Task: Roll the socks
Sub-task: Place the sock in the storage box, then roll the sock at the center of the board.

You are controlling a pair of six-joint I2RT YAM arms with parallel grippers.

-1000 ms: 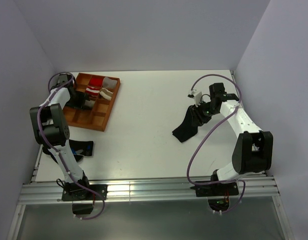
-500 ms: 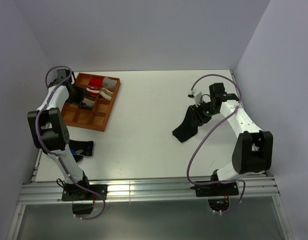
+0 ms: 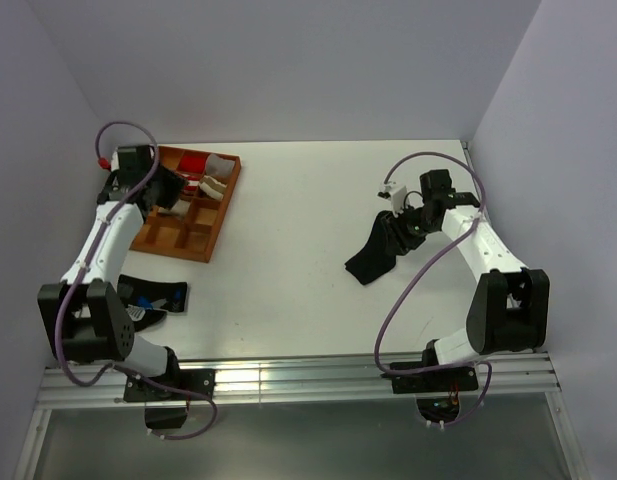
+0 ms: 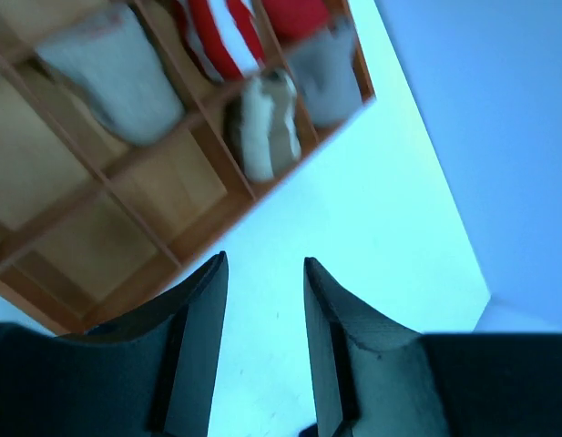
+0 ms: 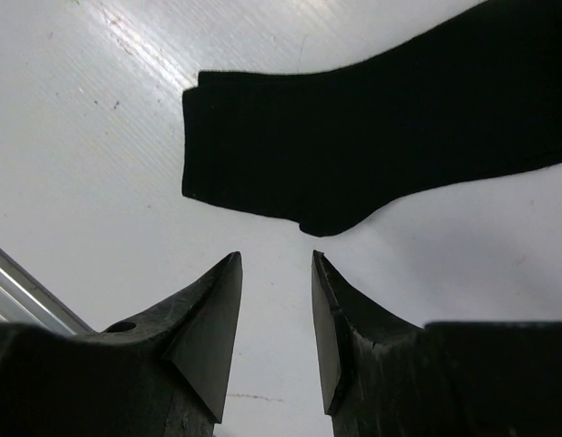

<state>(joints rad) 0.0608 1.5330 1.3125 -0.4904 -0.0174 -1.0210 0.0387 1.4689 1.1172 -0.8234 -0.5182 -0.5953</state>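
A flat black sock (image 3: 373, 252) lies on the white table at the right; in the right wrist view it (image 5: 372, 137) lies just beyond my fingertips. My right gripper (image 3: 404, 226) (image 5: 276, 257) is open and empty, low over the table beside the sock's upper end. A wooden compartment tray (image 3: 178, 240) at the left holds rolled socks: red-and-white (image 4: 221, 36), grey (image 4: 112, 68) and beige (image 4: 262, 127). My left gripper (image 3: 176, 193) (image 4: 262, 264) is open and empty, held above the tray.
A dark sock pair with blue markings (image 3: 153, 297) lies on the table in front of the tray, by the left arm. Walls close in the table at the back and both sides. A metal rail (image 3: 288, 380) runs along the near edge.
My left arm has lifted up and back out of the tray, its gripper open and empty. The right arm and the black sock have barely moved.
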